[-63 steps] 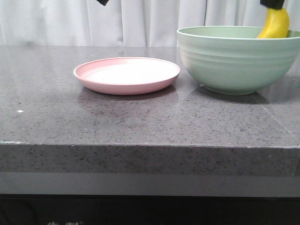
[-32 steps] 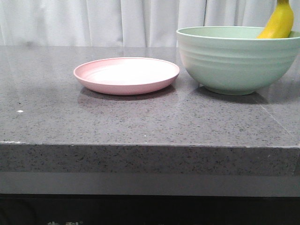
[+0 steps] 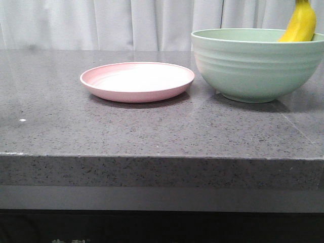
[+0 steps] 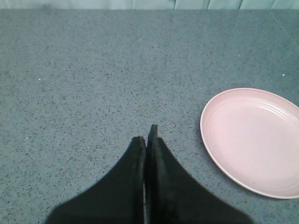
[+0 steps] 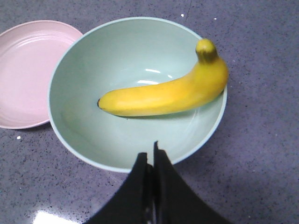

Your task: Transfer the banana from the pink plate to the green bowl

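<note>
The yellow banana (image 5: 163, 97) lies inside the pale green bowl (image 5: 79, 126), its stem end resting on the rim; in the front view its top (image 3: 302, 23) sticks up above the green bowl (image 3: 253, 63) at the right. The pink plate (image 3: 136, 81) sits bare left of the bowl and shows in both wrist views (image 4: 252, 140) (image 5: 23, 70). My right gripper (image 5: 150, 156) is shut and empty, above the bowl's rim. My left gripper (image 4: 147, 135) is shut and empty over bare table beside the plate. Neither gripper shows in the front view.
The grey speckled stone table (image 3: 152, 131) has its front edge near the camera. A white curtain (image 3: 126, 23) hangs behind the table.
The right gripper, which held the banana's top at the upper right, has left the front view. The banana now leans on the bowl's rim alone. The left arm's tip also left the top edge.
</note>
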